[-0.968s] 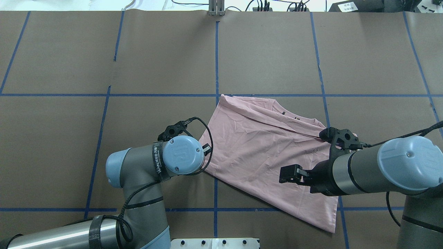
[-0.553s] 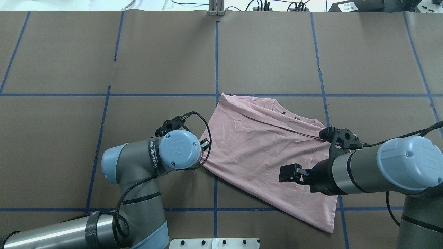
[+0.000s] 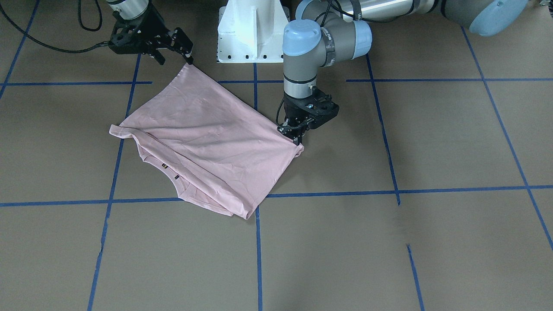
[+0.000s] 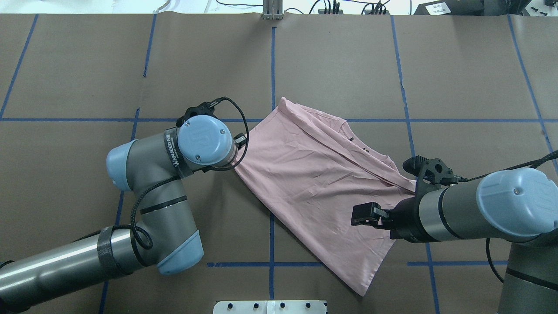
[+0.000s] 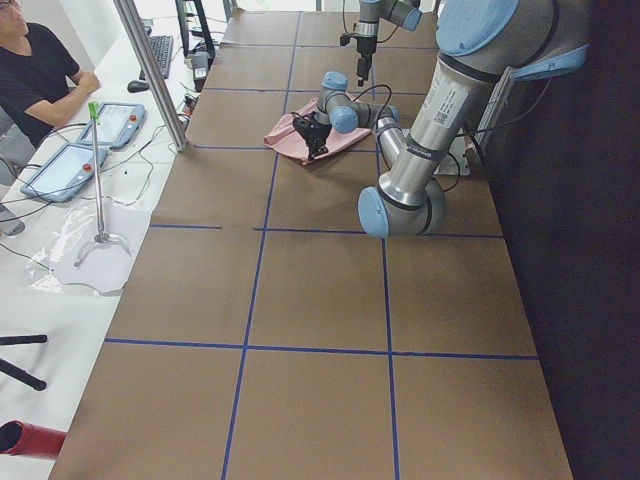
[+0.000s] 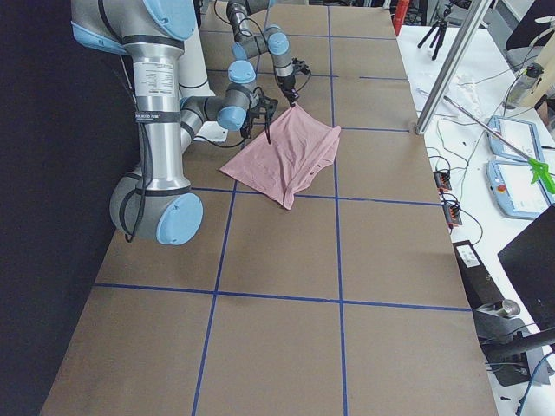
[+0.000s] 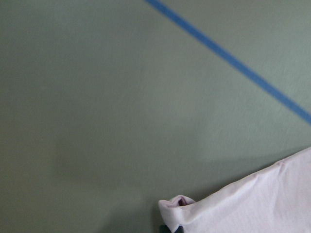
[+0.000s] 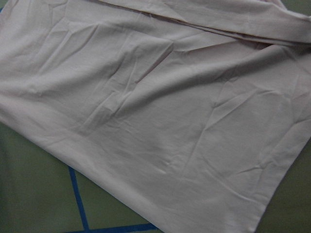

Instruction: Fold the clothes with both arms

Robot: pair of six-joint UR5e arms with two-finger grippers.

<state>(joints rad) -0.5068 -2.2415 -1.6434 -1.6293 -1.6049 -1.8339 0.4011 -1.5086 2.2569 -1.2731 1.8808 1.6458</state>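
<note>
Covering the table [image 4: 348, 65], brown paper carries blue tape lines [image 4: 273, 65].

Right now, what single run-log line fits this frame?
phase: dragging shirt | T-shirt: folded, plain side up | left gripper: at shirt corner | right gripper: open, above shirt | table: brown, blue tape grid

Matt pink cloth tee [image 4: 314, 174], creased

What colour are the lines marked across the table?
Blue, the lines form a grid over the brown table; clearest in the overhead view.
</note>
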